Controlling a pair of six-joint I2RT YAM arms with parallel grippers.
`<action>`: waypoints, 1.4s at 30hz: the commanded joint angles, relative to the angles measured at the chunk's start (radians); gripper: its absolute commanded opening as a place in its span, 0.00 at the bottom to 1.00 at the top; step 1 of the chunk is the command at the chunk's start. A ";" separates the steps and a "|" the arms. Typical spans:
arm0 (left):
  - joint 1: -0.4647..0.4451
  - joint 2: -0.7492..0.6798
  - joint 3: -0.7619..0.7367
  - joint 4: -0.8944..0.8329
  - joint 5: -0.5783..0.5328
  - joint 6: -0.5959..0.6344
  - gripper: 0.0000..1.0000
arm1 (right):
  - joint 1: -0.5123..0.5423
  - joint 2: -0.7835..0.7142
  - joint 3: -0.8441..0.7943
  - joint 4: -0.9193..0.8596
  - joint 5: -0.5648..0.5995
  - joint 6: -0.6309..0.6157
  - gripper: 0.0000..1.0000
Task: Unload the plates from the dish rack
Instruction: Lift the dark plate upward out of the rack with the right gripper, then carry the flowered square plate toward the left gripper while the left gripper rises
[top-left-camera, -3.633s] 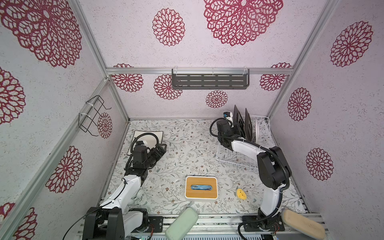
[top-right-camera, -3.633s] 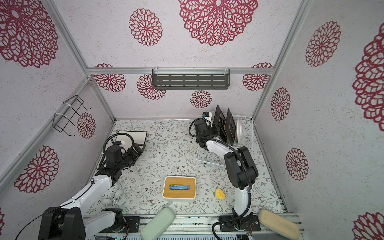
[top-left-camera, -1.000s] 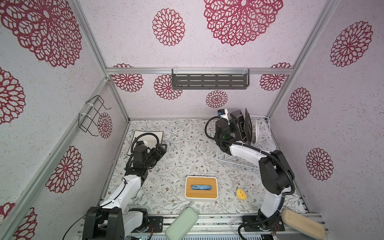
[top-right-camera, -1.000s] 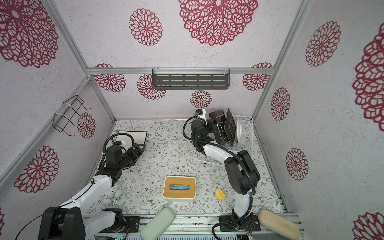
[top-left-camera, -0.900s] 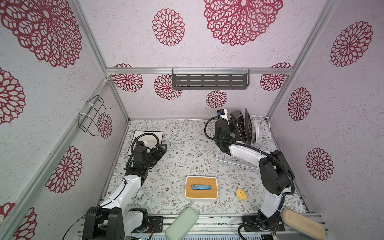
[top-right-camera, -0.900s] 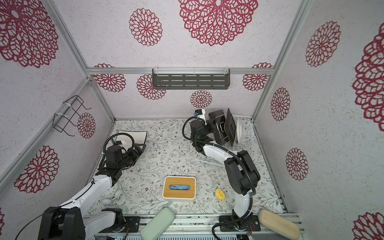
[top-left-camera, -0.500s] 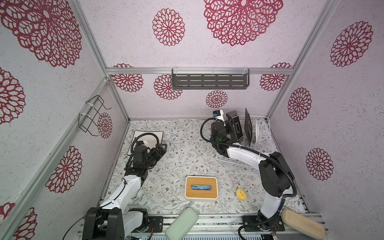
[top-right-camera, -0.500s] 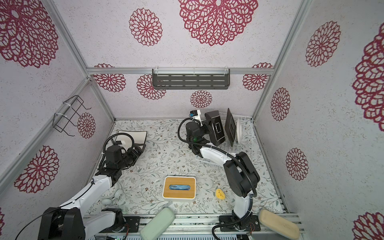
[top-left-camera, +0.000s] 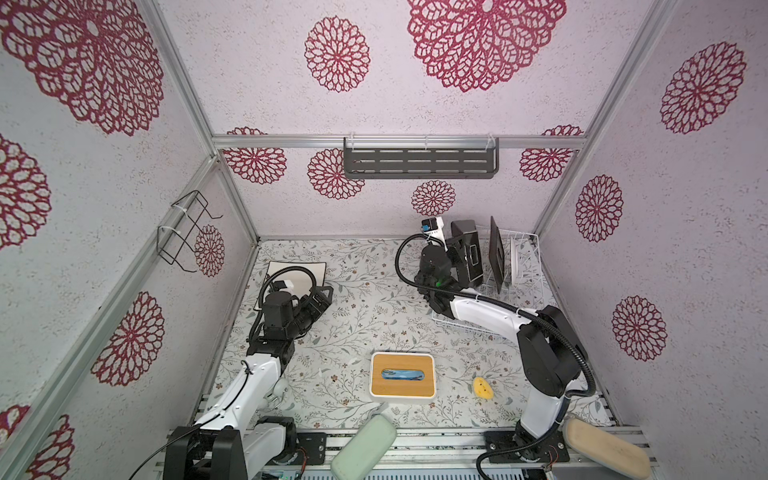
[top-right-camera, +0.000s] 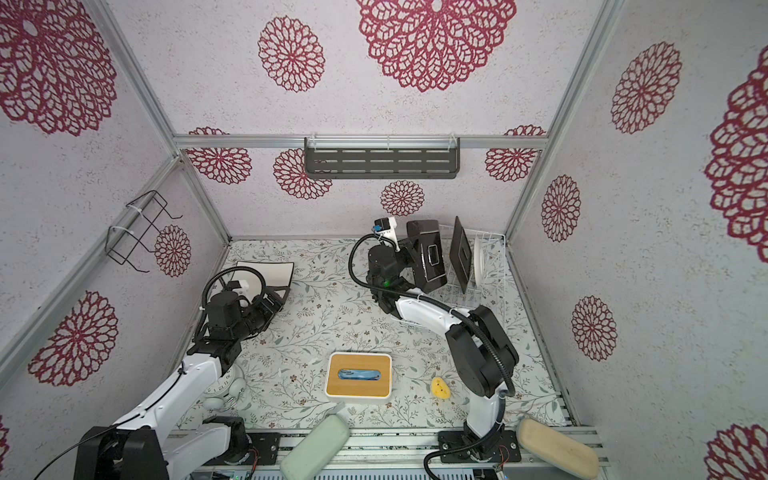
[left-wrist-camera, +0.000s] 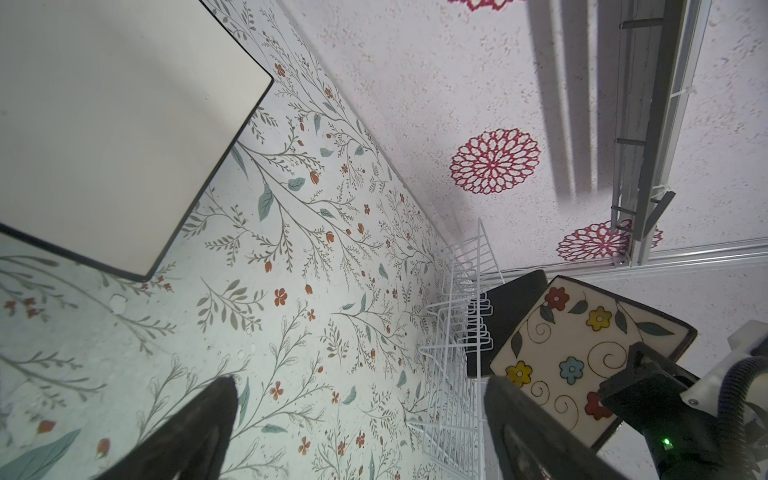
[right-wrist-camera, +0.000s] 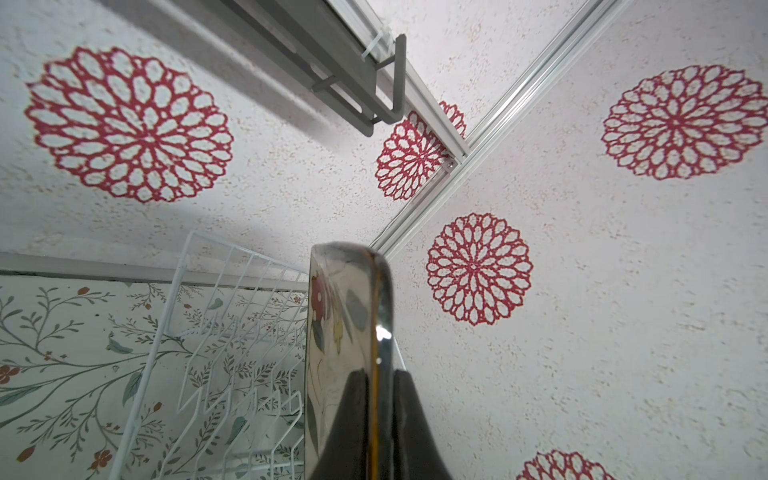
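My right gripper (right-wrist-camera: 376, 376) clamped one flowered plate (top-left-camera: 468, 249); rack (top-left-camera: 530, 286) held two, dark plate (top-left-camera: 496, 253) and round plate (top-left-camera: 515, 257); one cream plate (left-wrist-camera: 104, 124) visible far-left; left gripper (top-left-camera: 323, 296) apart.

The walls (top-left-camera: 249, 83) were pale with crimson rosettes; the table cover (top-left-camera: 365, 299) bore grey-green sprigs and red blooms. The flowered plate (left-wrist-camera: 582, 353) had a cream face, red, yellow and blue blossoms and a dark rim. Right of centre in a top view, the dish rack (top-left-camera: 534, 274) was white; at left, the cream plate (top-right-camera: 274, 270) was dark-edged.
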 joint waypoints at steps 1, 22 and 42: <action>-0.008 -0.016 -0.006 -0.001 -0.005 0.017 0.97 | 0.030 -0.122 0.026 0.161 0.036 -0.067 0.00; -0.008 -0.001 0.031 -0.044 -0.006 0.025 0.97 | 0.127 -0.271 0.085 -0.152 -0.083 0.223 0.00; -0.008 0.054 0.251 -0.156 -0.002 0.003 0.97 | 0.109 -0.399 0.160 -0.429 -0.249 0.646 0.00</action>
